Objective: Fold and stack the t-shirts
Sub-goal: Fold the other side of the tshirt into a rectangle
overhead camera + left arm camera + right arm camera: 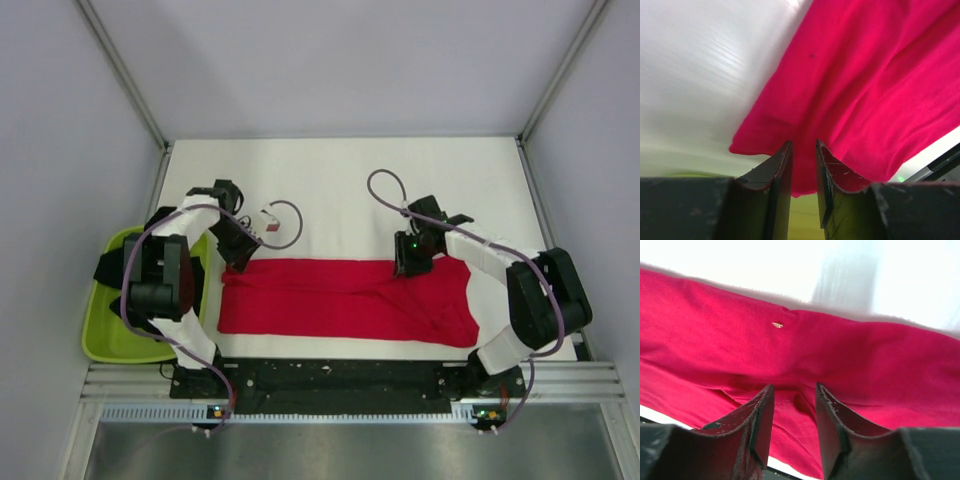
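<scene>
One bright red t-shirt (pixel 340 300) lies folded into a long flat band across the near part of the white table (pixel 330 180). My left gripper (pixel 243 260) is at the band's far left corner. In the left wrist view its jaws (pixel 802 145) are nearly together on the red cloth (pixel 865 75). My right gripper (pixel 408 265) is on the far edge, right of the middle. In the right wrist view its jaws (pixel 794 387) stand open over a raised pucker of the cloth (pixel 840 350). A black t-shirt shows in the tub on the left.
A lime-green tub (pixel 105 330) sits off the table's left edge, partly under my left arm; it shows between the left jaws (pixel 800 215). Cable loops arch in the air by each gripper (pixel 285 225) (pixel 385 185). Grey walls close in both sides.
</scene>
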Controlling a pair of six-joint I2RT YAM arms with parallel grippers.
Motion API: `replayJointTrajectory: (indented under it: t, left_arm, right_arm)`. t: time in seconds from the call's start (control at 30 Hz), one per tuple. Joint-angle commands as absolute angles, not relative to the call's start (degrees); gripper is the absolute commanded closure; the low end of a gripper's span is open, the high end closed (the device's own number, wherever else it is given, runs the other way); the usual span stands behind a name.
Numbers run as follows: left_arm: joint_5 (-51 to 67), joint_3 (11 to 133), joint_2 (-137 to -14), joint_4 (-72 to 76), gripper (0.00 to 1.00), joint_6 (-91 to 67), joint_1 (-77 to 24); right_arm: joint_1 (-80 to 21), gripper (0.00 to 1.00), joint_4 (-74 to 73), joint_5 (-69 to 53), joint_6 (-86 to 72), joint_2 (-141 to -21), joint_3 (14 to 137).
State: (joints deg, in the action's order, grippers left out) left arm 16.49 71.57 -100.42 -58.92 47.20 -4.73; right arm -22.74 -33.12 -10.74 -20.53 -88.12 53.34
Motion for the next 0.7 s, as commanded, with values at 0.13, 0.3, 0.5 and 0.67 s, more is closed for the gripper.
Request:
replayJointTrajectory:
  t: [0.13, 0.3, 0.5, 0.67]
  left_arm:
    - [3.8, 64.3, -99.9, -51.7, 0.79, 45.1, -4.8]
    - [1.8, 62.8, -98.3, -53.1, 0.8, 45.7, -4.8]
    - [0.5, 63.3, -97.6, -53.6, 0.73, 46.1, -4.8]
    - [0.5, 64.5, -97.7, -54.1, 0.63, 45.6, -4.8]
  right_arm:
    - [-26.0, 0.78, -29.2, -14.1, -19.8, -87.3, 51.5]
    - [-27.6, 0.81, -31.1, -14.8, -20.6, -84.2, 48.9]
    - [-31.1, 0.84, -33.0, -16.6, -21.5, -83.6, 48.0]
    - [-35.6, 0.91, -34.8, -18.8, -22.4, -85.5, 48.5]
